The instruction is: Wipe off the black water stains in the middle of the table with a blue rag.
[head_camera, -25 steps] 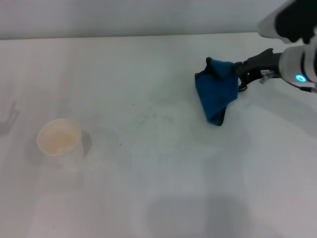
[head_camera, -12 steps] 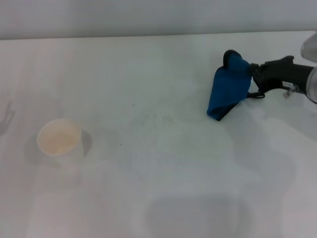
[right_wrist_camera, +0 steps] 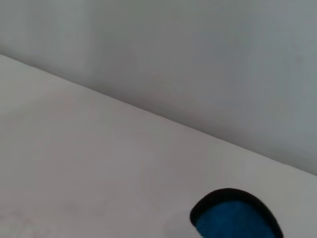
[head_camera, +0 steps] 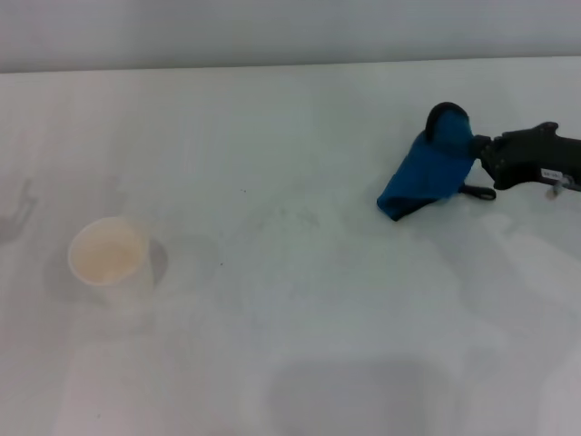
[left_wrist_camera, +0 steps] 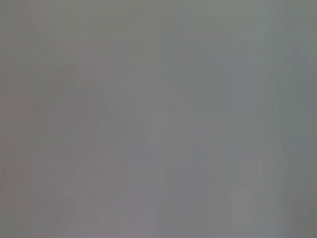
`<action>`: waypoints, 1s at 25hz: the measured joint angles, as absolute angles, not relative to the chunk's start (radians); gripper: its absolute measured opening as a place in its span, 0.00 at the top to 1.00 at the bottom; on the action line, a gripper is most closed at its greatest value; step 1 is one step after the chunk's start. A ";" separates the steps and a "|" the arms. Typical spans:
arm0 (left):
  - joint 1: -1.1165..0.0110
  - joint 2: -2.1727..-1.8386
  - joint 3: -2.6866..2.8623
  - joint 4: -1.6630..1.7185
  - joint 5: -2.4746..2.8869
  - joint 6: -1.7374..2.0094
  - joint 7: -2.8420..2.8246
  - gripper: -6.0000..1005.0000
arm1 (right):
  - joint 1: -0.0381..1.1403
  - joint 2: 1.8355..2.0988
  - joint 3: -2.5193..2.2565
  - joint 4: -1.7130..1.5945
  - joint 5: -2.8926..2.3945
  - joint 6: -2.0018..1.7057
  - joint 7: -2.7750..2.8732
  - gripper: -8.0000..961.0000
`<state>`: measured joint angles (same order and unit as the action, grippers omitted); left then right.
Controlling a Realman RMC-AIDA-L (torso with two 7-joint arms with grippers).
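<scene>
Black water stains (head_camera: pixel 289 216): only a faint smudge with scattered dark specks shows near the middle of the tabletop (head_camera: pixel 300 345); no solid blot can be made out, so the bulk of the mark appears already lifted.

Blue rag (head_camera: pixel 425 178): bright blue, dark-edged, bunched and draped; its lower fold touches the tabletop, well right of the smudge. Its small black loop (head_camera: pixel 478 192) lies beside it. In the right wrist view the rag (right_wrist_camera: pixel 237 219) shows as a rounded blue bulge at the frame edge.

Right gripper (head_camera: pixel 479 154): closed tight on the rag's upper corner, reaching in from the right.

Left gripper: not visible; the left wrist view shows nothing distinguishable.

Paper cup (head_camera: pixel 110 255): white, upright, at the left, well apart from the rag.

Handling note, as a judgement: if another pass is wanted, lower the rag so more cloth lies flat, sweep left across the smudge with steady downward pressure, and stop short of the cup.
</scene>
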<state>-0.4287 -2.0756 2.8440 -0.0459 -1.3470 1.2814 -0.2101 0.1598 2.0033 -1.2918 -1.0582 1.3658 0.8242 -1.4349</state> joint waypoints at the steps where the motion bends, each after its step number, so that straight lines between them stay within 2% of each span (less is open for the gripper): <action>1: -0.430 -2.076 2.844 -0.045 -1.347 1.281 -0.210 0.11 | 0.154 2.003 -1.282 -1.058 1.372 0.840 -1.443 0.94; 20: -0.447 -2.075 2.844 -0.047 -1.345 1.264 -0.210 0.11 | 0.190 2.003 -1.158 -0.938 1.466 1.053 -1.577 0.92; 25: -0.446 -2.075 2.844 -0.048 -1.345 1.262 -0.210 0.11 | 0.226 2.003 -1.089 -0.871 1.469 1.120 -1.593 0.82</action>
